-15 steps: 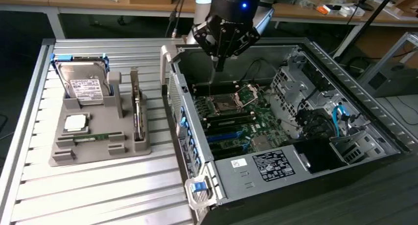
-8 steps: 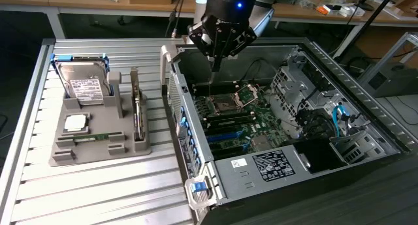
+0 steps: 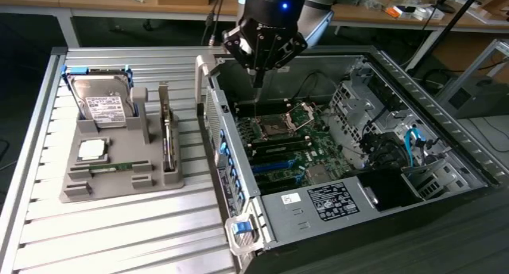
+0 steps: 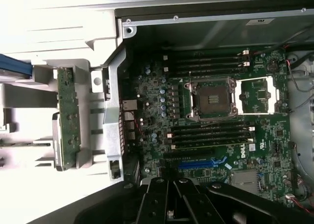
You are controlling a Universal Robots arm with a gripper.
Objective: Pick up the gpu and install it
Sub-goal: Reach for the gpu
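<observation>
One gpu in its holder, claw shut above the computer

In the lower left of the exterior view a grey holder (image 3: 155, 181) sits on the slatted table (image 3: 119, 238). It carries a green memory stick (image 3: 111, 166), a square silver chip (image 3: 92, 148), a hard drive (image 3: 105, 104) propped at its far end, and the gpu (image 3: 166, 134). The gpu stands on its long edge in the slot nearest the computer case (image 3: 286, 226), thin and dark. In the wrist view the gpu (image 4: 67, 116) shows a green circuit side.

The case lies open with its circuit board (image 3: 318, 149) inside; the wrist view shows an open chip socket (image 4: 212, 98).

At upper middle, over the case's far end, the gripper (image 3: 256, 83) is clenched on nothing, well apart from the gpu.
</observation>
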